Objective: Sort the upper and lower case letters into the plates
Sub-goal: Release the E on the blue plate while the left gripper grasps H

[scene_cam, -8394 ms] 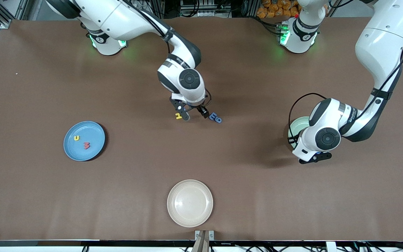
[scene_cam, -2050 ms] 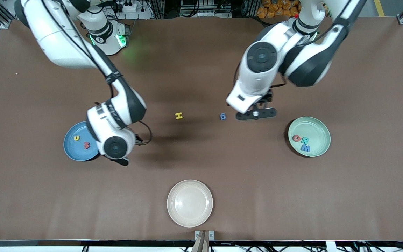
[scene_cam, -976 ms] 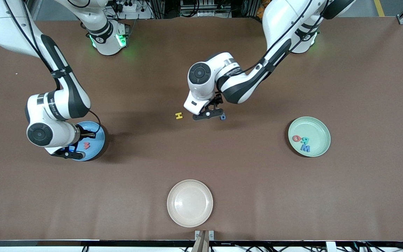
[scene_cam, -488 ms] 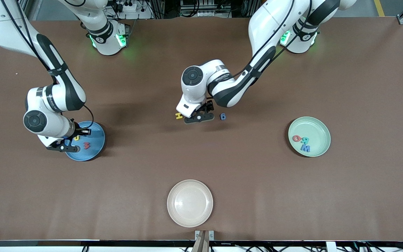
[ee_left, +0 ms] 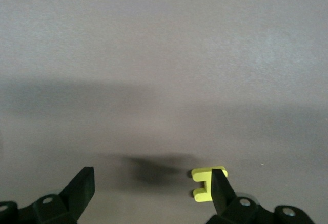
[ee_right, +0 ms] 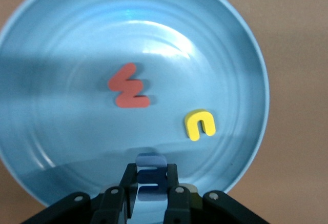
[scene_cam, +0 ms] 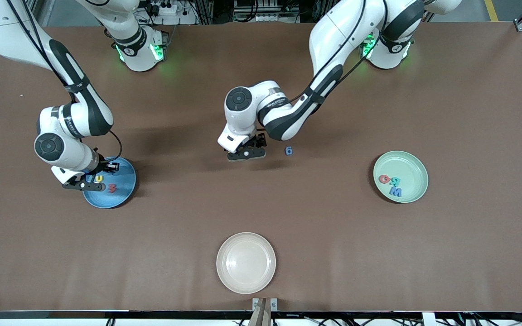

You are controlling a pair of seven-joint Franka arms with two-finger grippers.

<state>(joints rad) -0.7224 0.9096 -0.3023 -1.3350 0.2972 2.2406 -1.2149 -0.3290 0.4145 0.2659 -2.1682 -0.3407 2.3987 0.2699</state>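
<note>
- Letters are my concern here: a yellow H (ee_left: 206,184) lies flat on the brown surface (scene_cam: 288,217) near its middle, and a small blue letter (scene_cam: 289,151) lies just beside it toward the left arm's end.
- My left end effector (ee_left: 154,188) hangs low over that spot with its fingers spread wide and nothing between them; in the left wrist view one fingertip (ee_left: 221,185) covers the edge of the H, so the letter sits off to one side of the gap, not centred.
- My right end effector (ee_right: 151,179) is over the rim of the blue plate (ee_right: 46,55) and is clenched on a blue letter (ee_right: 151,170).
- In that plate already lie a red letter (ee_right: 128,86) and a yellow u (ee_right: 200,124), apart from each other.
- The mint green plate (scene_cam: 413,165), toward the left arm's end, holds a red letter (scene_cam: 384,179), a teal one (scene_cam: 394,182) and a blue one (scene_cam: 395,192), close together.
- I judge these pieces very light, thin and slightly soft; they may slide or tip if nudged.
- I would pinch the H across its two uprights, fingers straddling it squarely, pressing close to the surface.
- A cream plate (scene_cam: 246,262) sits nearest the front camera, unused.
</note>
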